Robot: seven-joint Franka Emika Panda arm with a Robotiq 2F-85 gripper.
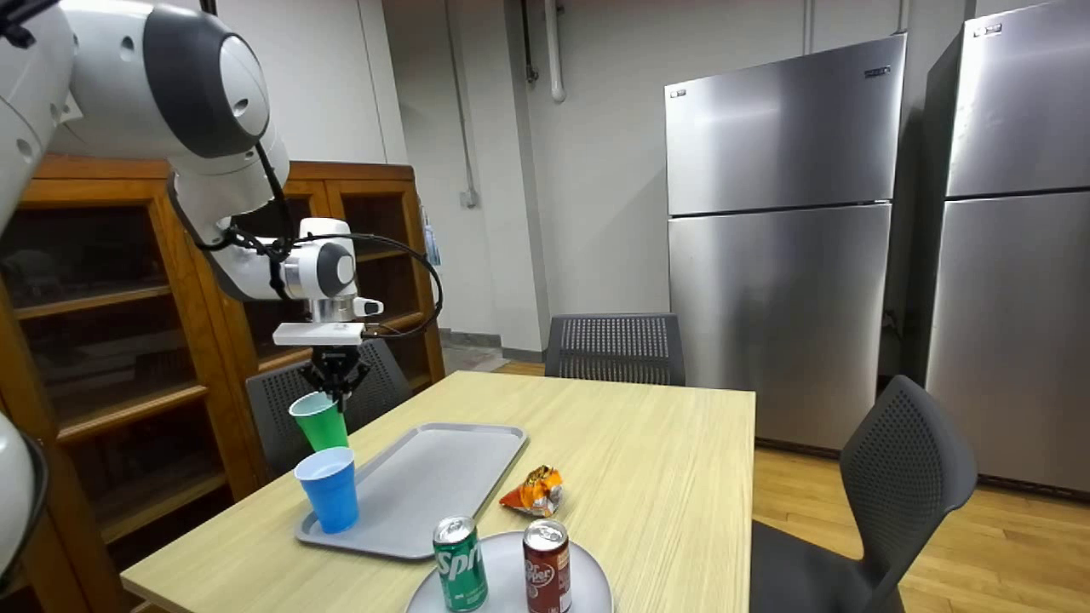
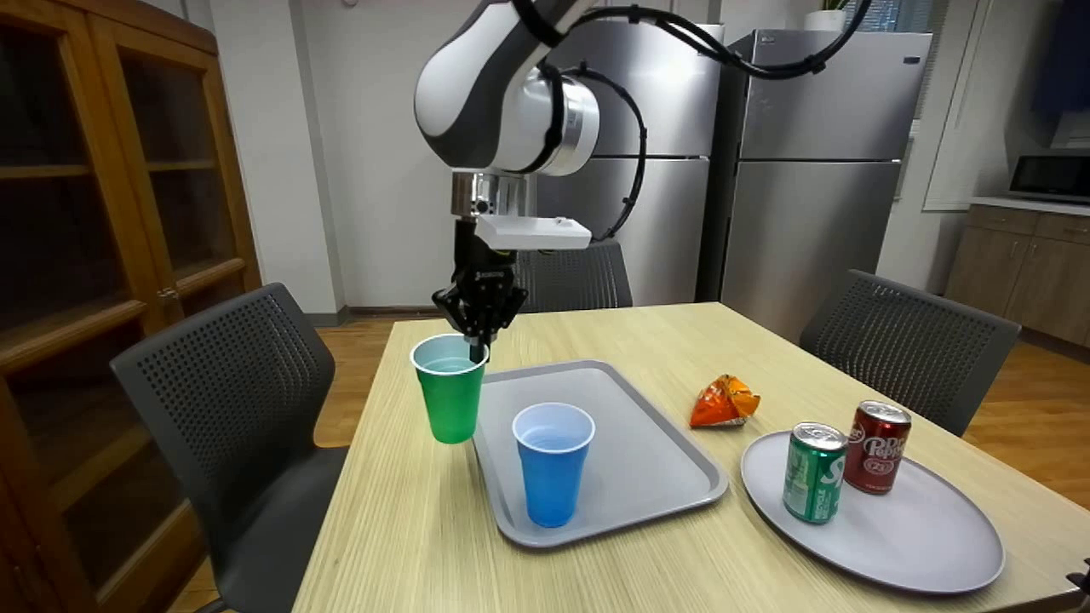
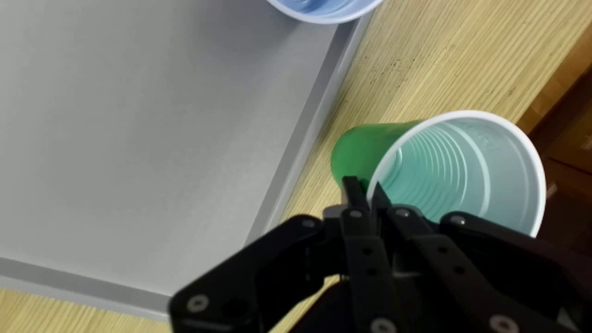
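Observation:
My gripper [image 2: 479, 351] is shut on the rim of a green plastic cup [image 2: 450, 400] with a pale inside. In the wrist view one fingertip is inside the cup [image 3: 365, 143] and the other outside, with the white rim pinched between them. The green cup hangs slightly tilted, mouth upward, and looks raised above the table strip beside the grey tray [image 3: 138, 138]. No contents show in it. A blue cup [image 2: 553, 477] stands upright on the tray's near corner in both exterior views. Only its rim and part of its inside appear at the top of the wrist view.
An orange snack bag [image 2: 724, 402] lies on the wooden table [image 1: 647, 477] beside the tray. A round grey plate [image 2: 920, 545] carries a green Sprite can [image 2: 815, 477] and a dark red Dr Pepper can [image 2: 877, 451]. Chairs surround the table; a wooden cabinet [image 1: 192, 375] stands behind the arm.

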